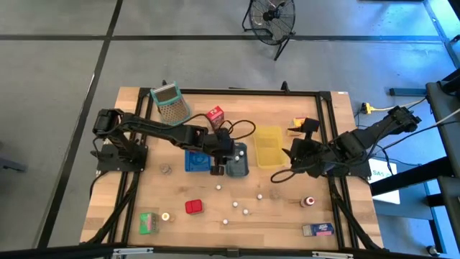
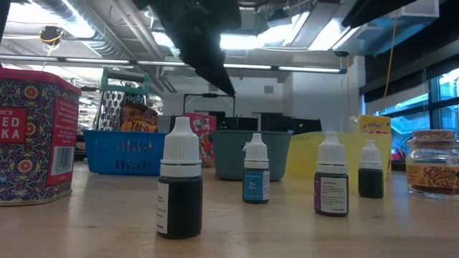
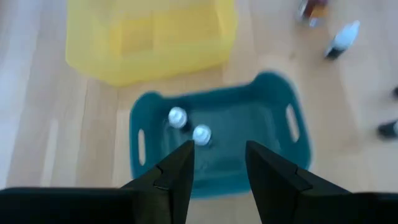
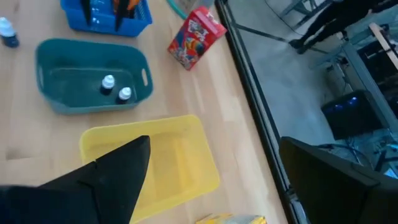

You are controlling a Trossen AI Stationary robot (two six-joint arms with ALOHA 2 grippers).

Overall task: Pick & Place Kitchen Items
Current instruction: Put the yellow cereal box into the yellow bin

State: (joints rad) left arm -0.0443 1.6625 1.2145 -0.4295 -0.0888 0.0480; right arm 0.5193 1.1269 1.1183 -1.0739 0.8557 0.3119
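The left arm reaches from its base at nine o'clock toward the table's centre, elbow raised, wrist bent downward. The left gripper points down, its fingers parted with an empty gap between them. The right arm extends from three o'clock — held high — and the right gripper hangs with jaws spread wide, holding nothing.

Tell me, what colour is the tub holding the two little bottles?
Teal tub; yellow one beside it. Clearest in the left wrist view.

red tin label shows partial letters "ed" and "ka".
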